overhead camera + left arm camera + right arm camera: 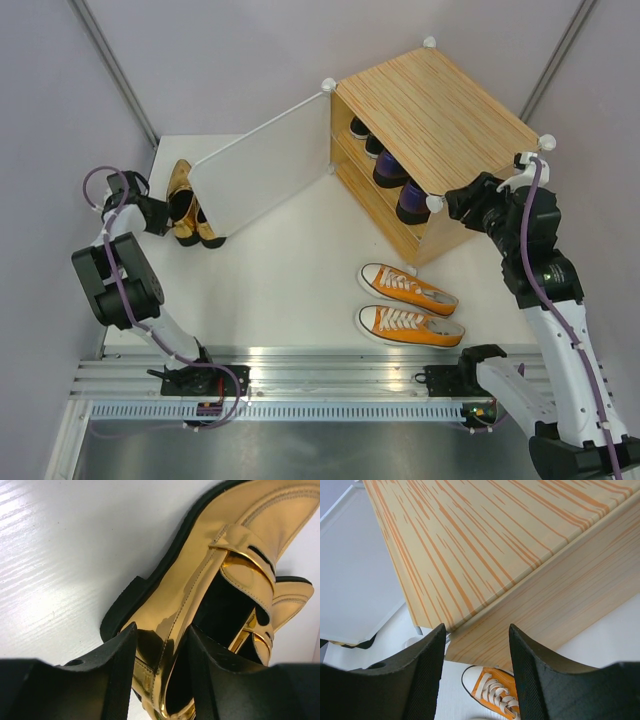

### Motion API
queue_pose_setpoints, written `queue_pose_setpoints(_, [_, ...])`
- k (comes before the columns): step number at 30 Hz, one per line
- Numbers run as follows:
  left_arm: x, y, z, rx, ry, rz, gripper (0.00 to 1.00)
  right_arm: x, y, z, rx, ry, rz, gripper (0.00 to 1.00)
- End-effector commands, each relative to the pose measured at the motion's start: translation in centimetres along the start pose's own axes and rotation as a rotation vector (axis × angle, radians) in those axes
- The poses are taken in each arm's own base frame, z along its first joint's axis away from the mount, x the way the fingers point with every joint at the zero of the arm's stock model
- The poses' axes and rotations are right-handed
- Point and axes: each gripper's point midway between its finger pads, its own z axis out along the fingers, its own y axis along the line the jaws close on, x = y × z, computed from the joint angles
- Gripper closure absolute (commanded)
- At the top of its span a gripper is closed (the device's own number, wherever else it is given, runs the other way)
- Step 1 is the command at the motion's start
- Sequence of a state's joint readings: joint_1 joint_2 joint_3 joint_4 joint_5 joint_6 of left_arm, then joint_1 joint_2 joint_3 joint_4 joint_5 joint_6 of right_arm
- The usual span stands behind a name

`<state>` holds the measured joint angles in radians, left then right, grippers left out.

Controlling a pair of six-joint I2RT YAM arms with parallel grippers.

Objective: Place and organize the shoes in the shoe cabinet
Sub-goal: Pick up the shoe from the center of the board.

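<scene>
At the far left of the desk (300,270), behind the swung-open white door (265,175) of the shoe cabinet (440,110), the gold pumps (185,205) stand side by side and touching. The left gripper (160,635) sits low over the heel end of one pump. One finger is outside the shoe's wall and the other is inside its opening, so the fingers straddle that glossy wall. Whether they already press on it cannot be told. The cabinet stands at the far right, with the glossy purple loafers (392,168) and the black sneakers (360,128) inside. The orange sneakers (410,290) lie on the desk just in front of it. The right gripper (462,200) hovers at the cabinet's near right corner, fingers spread and holding nothing. The likely trouble is the grip itself: a pinch on a single slick wall could let the pump slip out or swing toe-down once lifted. Because the second pump touches the first, it may be dragged or tipped over. The open door stands between the pumps and the cabinet's mouth, so a low or direct path could knock it. The orange sneakers lie close to the approach and could be nudged.
</scene>
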<state>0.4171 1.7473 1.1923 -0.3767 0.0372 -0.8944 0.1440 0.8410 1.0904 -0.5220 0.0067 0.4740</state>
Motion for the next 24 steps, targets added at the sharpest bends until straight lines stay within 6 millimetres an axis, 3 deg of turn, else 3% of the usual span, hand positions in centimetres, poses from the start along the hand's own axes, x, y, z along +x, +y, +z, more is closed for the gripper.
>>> queue_pose_setpoints(1, [3.0, 0.5, -1.0, 0.011, 0.088, 0.023, 0.51, 0.0, -0.4, -0.4, 0.017, -0.013, -0.024, 0.42])
queue_pose_setpoints(3, [3.3, 1.2, -1.5, -0.015, 0.102, 0.051, 0.47, 0.0, -0.2, -0.6, 0.011, -0.019, -0.031, 0.42])
queue_pose_setpoints(17, [4.4, 1.4, -3.6, -0.026, 0.155, 0.09, 0.4, -0.4, 0.0, -1.7, 0.008, -0.054, -0.042, 0.4])
queue_pose_setpoints(20, [4.7, 1.1, -3.5, -0.021, 0.162, 0.093, 0.45, -0.4, -0.1, -1.8, 0.01, -0.058, -0.043, 0.4])
queue_pose_setpoints(24, [5.2, 1.2, -3.2, -0.02, 0.184, 0.093, 0.64, -0.5, -0.2, -2.0, 0.017, -0.065, -0.048, 0.39])
